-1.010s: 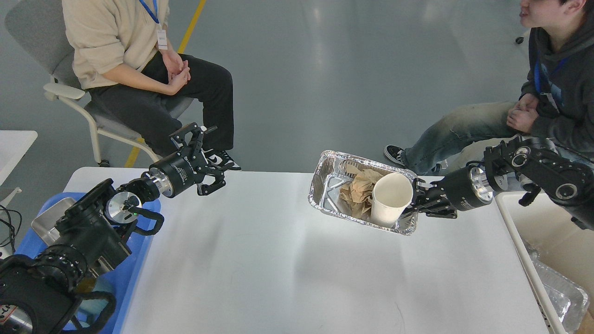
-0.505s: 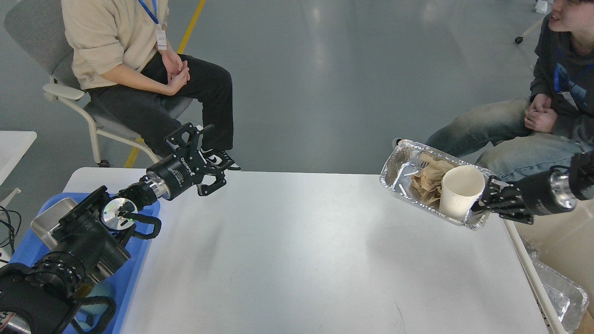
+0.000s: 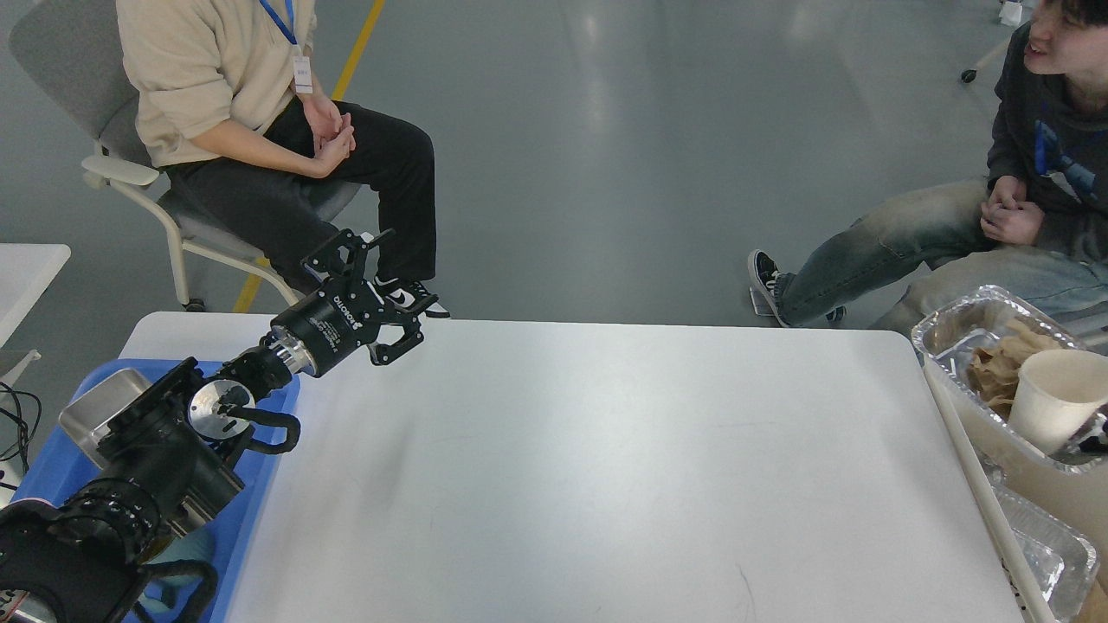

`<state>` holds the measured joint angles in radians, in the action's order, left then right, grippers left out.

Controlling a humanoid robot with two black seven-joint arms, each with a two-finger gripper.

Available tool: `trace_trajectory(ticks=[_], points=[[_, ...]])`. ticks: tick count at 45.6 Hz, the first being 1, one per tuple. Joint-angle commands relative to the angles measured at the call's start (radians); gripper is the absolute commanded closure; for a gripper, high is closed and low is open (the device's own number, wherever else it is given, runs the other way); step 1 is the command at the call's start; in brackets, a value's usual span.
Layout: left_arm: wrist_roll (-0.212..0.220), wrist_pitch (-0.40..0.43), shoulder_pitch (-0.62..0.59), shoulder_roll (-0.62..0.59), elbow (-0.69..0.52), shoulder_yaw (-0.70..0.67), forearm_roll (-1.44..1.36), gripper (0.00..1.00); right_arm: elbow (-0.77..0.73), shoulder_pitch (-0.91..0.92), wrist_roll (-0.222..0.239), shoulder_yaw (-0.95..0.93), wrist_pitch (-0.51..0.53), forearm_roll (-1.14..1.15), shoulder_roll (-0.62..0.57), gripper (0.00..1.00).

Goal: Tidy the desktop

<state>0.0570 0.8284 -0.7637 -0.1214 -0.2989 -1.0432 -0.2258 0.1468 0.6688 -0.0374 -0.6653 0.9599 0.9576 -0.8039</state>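
Head view: desktop (image 3: 606,484) long axis left-to-right; left hand (image 3: 381,303) fingers apart, right hand's state indiscernible.

Left arm comes in from the bottom-left corner and stretches diagonally up over the near-left corner of the bench (image 3: 554,484). Its wrist is pretty much straight, and the left gripper (image 3: 381,294) hangs above the bench's far-left edge with both fingers spread wide apart, nothing between them. Right arm is basically out of frame; only a small dark bit of the right gripper (image 3: 1096,434) peeks in past the bench's right edge, too cropped to read its fingers.
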Motion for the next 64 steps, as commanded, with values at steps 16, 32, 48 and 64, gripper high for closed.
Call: trace_trajectory(ticks=[16, 32, 48, 64], points=[[-0.034, 0.000, 0.004, 0.002, 0.001, -0.001, 0.020, 0.03, -0.136, -0.241, 0.008, -0.008, -0.312, -0.278, 0.081, 1.00], [-0.034, -0.002, 0.003, 0.005, 0.000, -0.001, 0.020, 0.03, -0.174, -0.245, 0.021, -0.010, -0.518, -0.344, 0.163, 0.17], [-0.034, -0.002, 0.001, 0.005, 0.000, 0.005, 0.019, 0.03, -0.171, -0.236, 0.030, -0.011, -0.518, -0.390, 0.152, 0.00], [-0.034, -0.011, -0.002, -0.001, 0.000, 0.008, 0.019, 0.03, -0.161, 0.003, 0.047, -0.052, -0.510, -0.459, 0.175, 0.00]])
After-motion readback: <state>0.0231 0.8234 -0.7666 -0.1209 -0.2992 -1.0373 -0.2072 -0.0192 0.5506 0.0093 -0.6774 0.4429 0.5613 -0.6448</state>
